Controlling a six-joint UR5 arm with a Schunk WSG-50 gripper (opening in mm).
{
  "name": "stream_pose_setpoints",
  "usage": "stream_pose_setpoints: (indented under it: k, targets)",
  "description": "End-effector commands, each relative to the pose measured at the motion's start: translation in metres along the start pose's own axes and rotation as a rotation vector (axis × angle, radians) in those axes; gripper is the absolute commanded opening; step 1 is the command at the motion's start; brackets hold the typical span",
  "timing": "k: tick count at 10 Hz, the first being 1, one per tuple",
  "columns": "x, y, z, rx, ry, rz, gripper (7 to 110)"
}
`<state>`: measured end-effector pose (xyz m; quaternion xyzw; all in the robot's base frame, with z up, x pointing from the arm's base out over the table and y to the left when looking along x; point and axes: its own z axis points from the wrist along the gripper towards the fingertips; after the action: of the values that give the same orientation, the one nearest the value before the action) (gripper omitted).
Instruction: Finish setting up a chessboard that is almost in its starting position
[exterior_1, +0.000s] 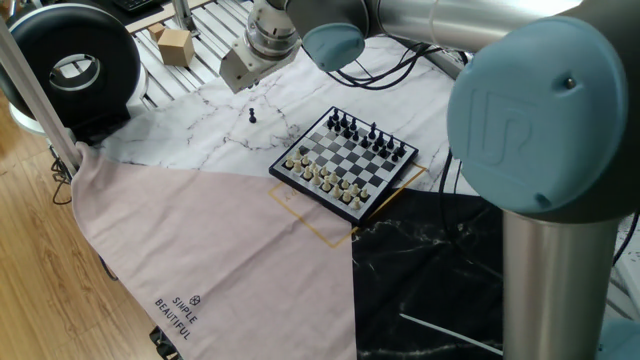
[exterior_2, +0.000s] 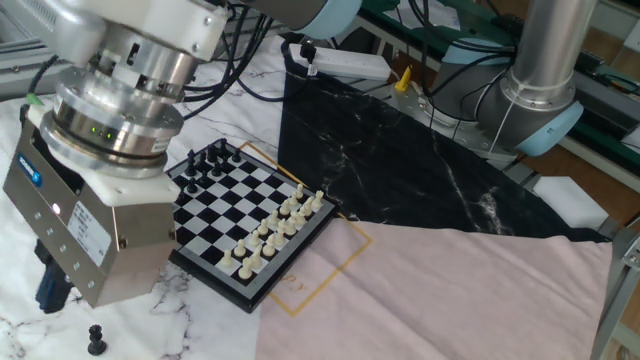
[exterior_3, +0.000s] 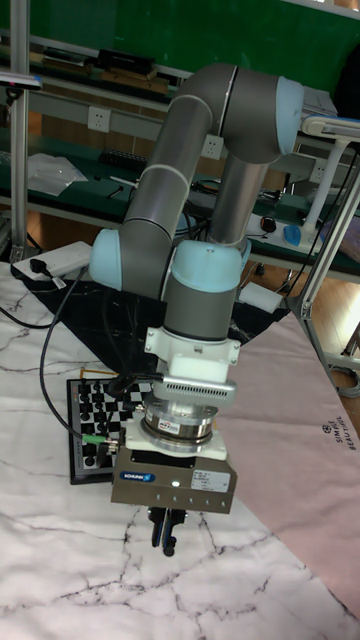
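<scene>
Table w/ marble-print cloth (exterior_1: 190, 125), pink cloth (exterior_1: 200, 250), chessboard (exterior_1: 345, 160), stray black queen (exterior_1: 252, 115)

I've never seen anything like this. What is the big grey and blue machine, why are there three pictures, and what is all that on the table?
It is one robot arm with a two-finger gripper at its tip. Three cameras film the same moment, two from different sides of the table and one in a tall picture. On the patterned cloths lies a small chessboard, black pieces along one edge, cream pieces along the other. One black piece stands alone off the board. The gripper hangs above it and seems to hold nothing, with its fingers nearly closed.
</scene>
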<state>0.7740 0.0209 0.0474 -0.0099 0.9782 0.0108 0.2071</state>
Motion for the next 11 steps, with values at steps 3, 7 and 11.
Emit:
stream_pose_setpoints:
  k: [3, 7, 11]
  targets:
    - [0.012, 0.008, 0.012, -0.035, 0.049, 0.039, 7]
    - [0.022, 0.014, 0.006, -0.055, 0.09, 0.057, 7]
    - [0.027, 0.021, -0.001, -0.082, 0.109, 0.05, 7]
